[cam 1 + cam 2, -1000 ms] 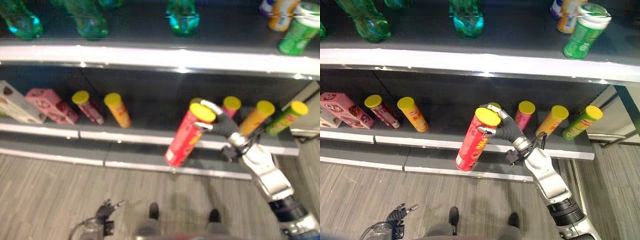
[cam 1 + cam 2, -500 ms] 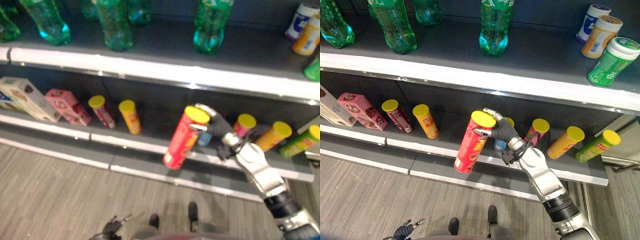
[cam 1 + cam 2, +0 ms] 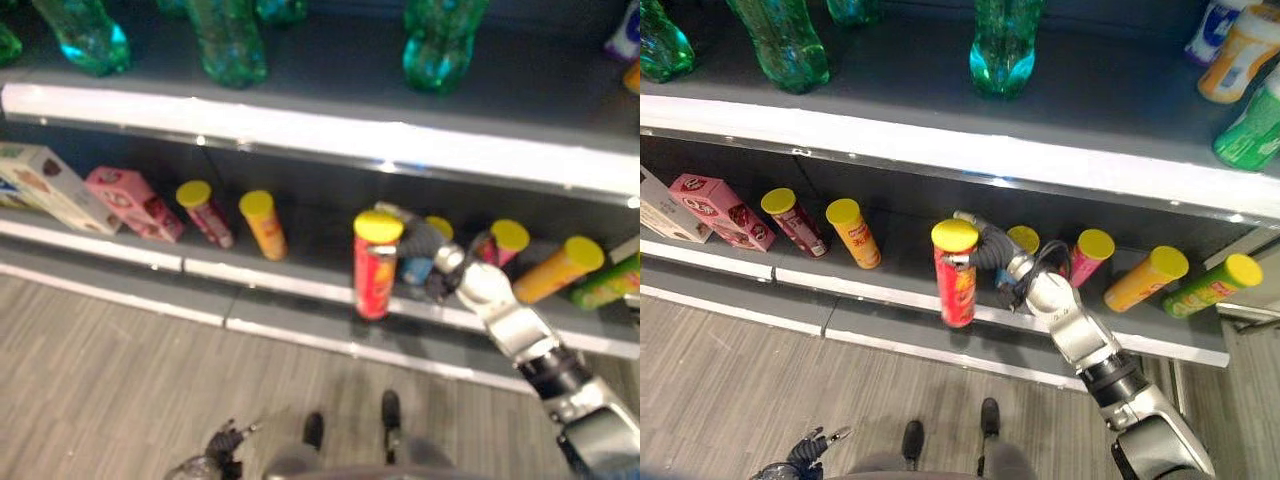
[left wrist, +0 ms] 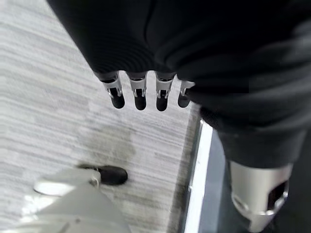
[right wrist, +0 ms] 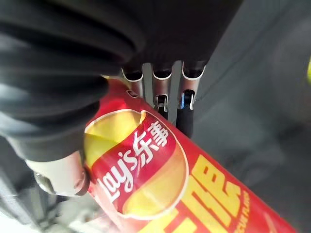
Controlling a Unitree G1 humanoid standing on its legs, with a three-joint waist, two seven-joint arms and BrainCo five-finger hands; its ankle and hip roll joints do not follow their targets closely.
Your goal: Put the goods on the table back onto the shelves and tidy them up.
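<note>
A dark two-tier shelf unit above a grey wood-grain floor is faced, with green bottles (image 3: 1000,55) on the upper shelf and a row of yellow-lidded crisp tubes standing along the lower shelf (image 3: 890,285). The red crisp tube (image 3: 956,275) is held upright by the right hand (image 3: 990,248), whose fingers and thumb are wrapped round its upper part just under the yellow lid; its base is at the front edge of the lower shelf, between an orange tube (image 3: 854,232) to the left and a blue tube (image 3: 1018,245) just behind the hand. Whether the base already rests on the shelf cannot be told. The left hand (image 4: 141,92) hangs over the floor with fingers relaxed, holding nothing. For a clean placement, the tube should be kept vertical, lowered until the base is fully supported, then pushed back into line with the row before the grip is loosened, so the neighbouring tubes are not knocked.
</note>
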